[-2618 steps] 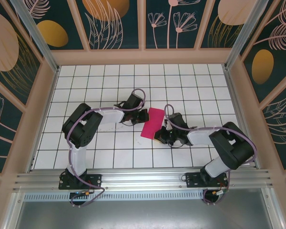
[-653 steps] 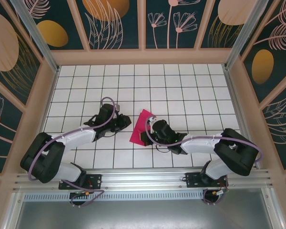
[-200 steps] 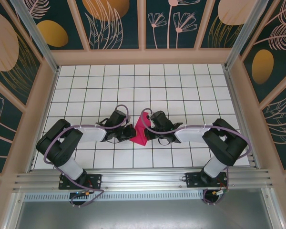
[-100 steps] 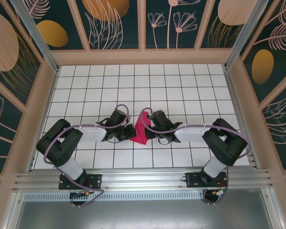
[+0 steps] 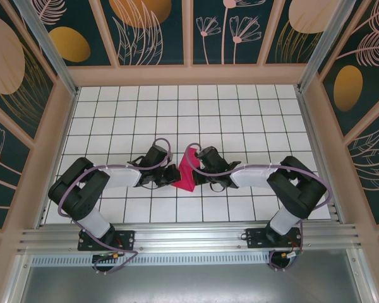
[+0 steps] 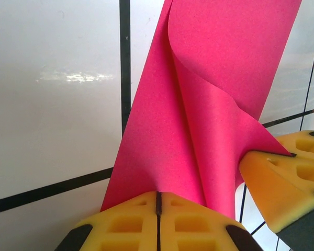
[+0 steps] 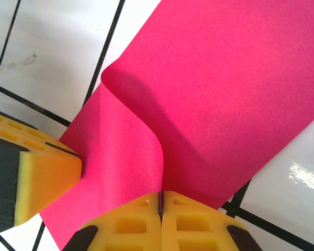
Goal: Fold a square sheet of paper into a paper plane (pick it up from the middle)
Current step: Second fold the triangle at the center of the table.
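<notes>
Between the closed fingers of the left gripper [image 6: 158, 197] sat one edge of the pink sheet of paper [image 6: 220, 68]. The right gripper [image 7: 160, 203] was pinched shut on it just beside, above the tiled table [image 6: 52, 94]. The paper curled ahead of both. A clean crease likely needed matched edges and a slow, flat press without tearing.

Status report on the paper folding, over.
Left gripper shut on the square sheet of paper, right gripper shut on it too. Sheet folded over, one flap curling up between them. Nothing else on the white grid table near it.
</notes>
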